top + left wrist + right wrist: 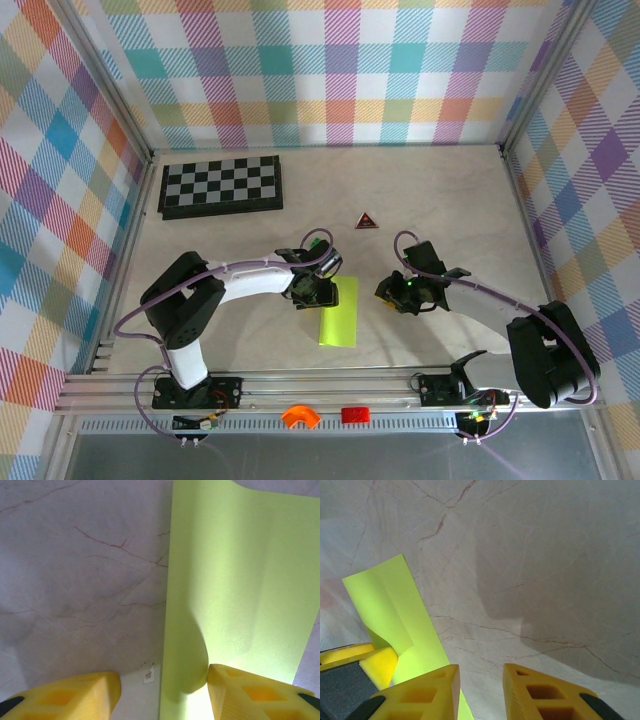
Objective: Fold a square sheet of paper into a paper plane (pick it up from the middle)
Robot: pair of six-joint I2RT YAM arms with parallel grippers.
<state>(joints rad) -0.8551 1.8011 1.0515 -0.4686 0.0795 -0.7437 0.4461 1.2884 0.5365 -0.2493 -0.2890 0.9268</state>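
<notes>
Two grippers and one folded sheet. In the top view the paper plane (338, 312), here a narrow lime yellow-green strip, lies flat on the marbled table (450, 200) between my two grippers, its long axis running from the near edge away from me. My left gripper (312, 288) stands at the strip's far left corner. My right gripper (398, 293) is near the strip's right side but apart from it. Seen from the left wrist, my left gripper (164, 696) has its jaws spread wide and clamps nothing. The strip's left edge runs up between them, and the yellow finger (250, 695) on the right of that view sits over the paper, which bulges slightly beside it. Seen from the right wrist, my right gripper (481, 692) is partly spread with bare table in the gap, grasping nothing. The paper plane (395, 610) lies to the left of it, a soft crease running along it. A chessboard (222, 186) lies at the far left of the table, well apart.
</notes>
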